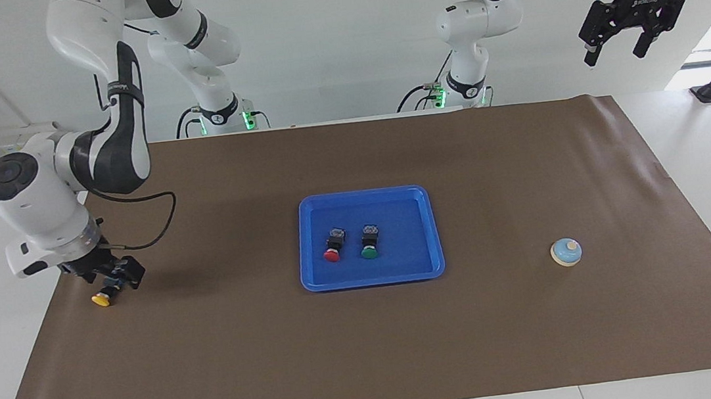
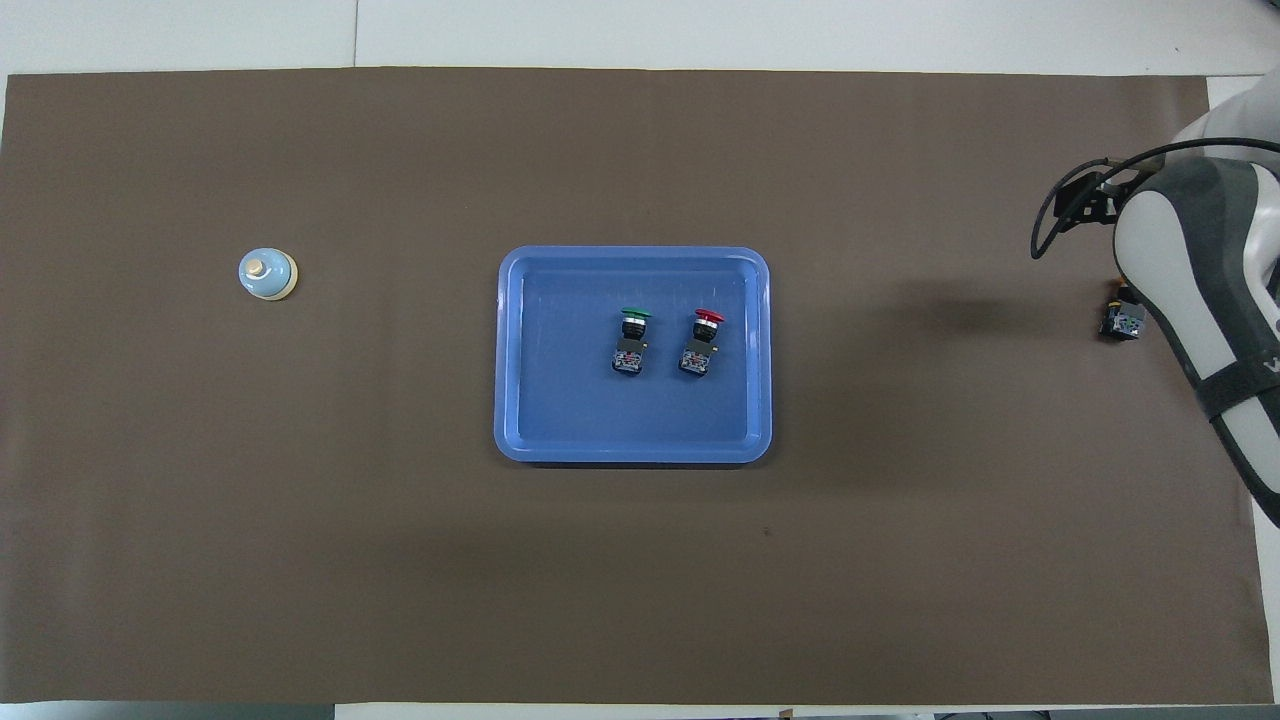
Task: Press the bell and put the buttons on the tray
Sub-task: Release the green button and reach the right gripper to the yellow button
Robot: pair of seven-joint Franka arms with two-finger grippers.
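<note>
Facing view: no legible labels; right gripper (image 1: 114,279) open above yellow button (image 1: 101,299), left gripper (image 1: 617,45) spread, waiting.

red button (image 1: 332,248) and green button (image 1: 369,244) lie side by side in the blue tray (image 1: 402,270) mid-table; yellow button (image 1: 102,299) near the right arm's end edge; bell (image 1: 566,252) toward the left arm's end.

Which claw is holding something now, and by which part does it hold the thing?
The right claw is open above the yellow button, not holding it yet. The left claw holds nothing.
</note>
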